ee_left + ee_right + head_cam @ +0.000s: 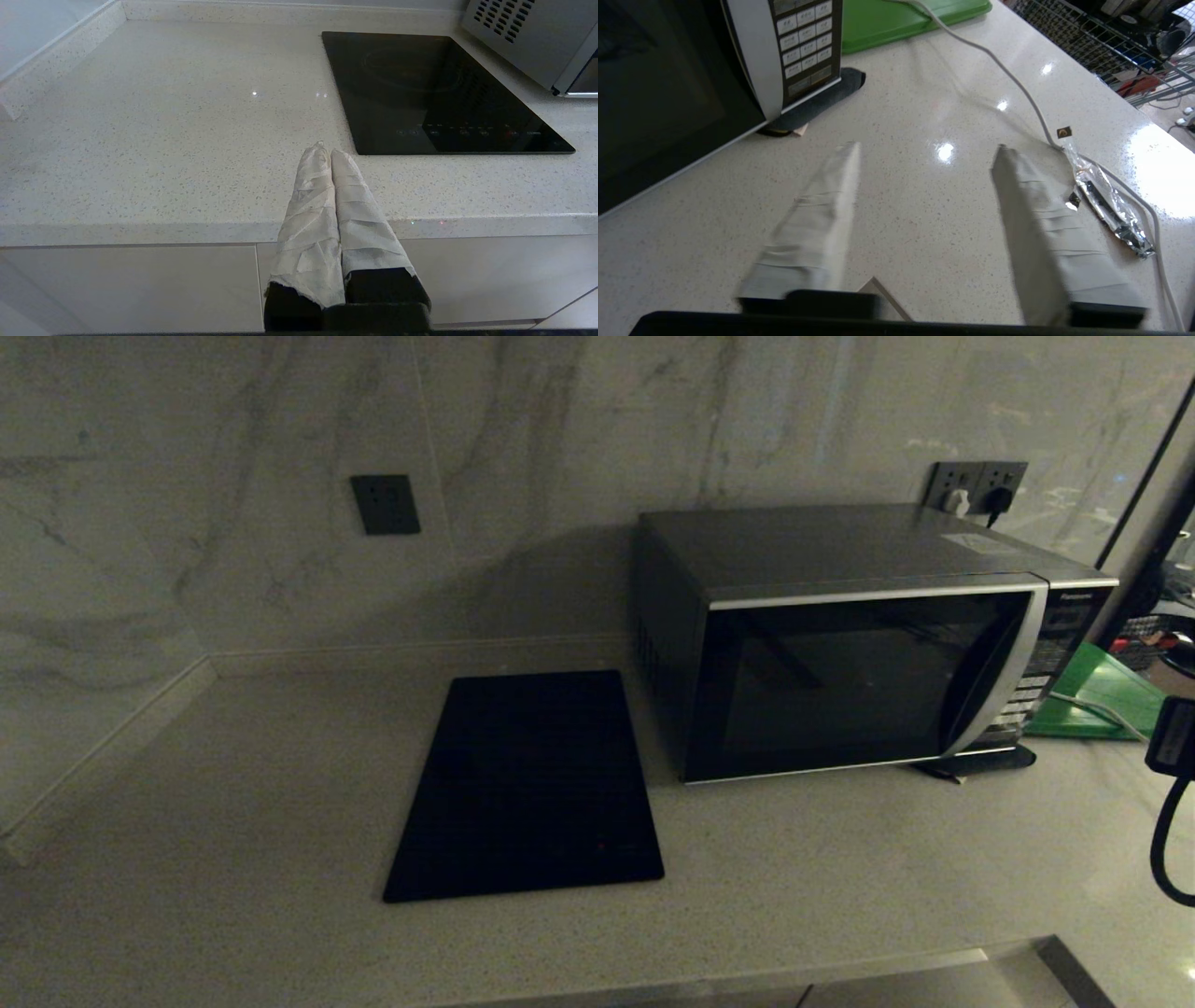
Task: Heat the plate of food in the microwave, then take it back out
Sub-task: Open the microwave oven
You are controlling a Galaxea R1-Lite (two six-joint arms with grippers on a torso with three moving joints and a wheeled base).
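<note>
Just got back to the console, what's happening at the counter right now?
Nothing is being held. The right hand hangs open over bare counter in front of the microwave, near its button panel. The microwave door is shut, and no plate shows in any view. The left hand is parked, shut, at the counter's front edge near the cooktop.

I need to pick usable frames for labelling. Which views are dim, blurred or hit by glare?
Head view: dim throughout, microwave door nearly black. Left wrist view: evenly lit and sharp. Right wrist view: both fingers of the right claw smeared by blur, bright glare spots on the countertop.
</note>
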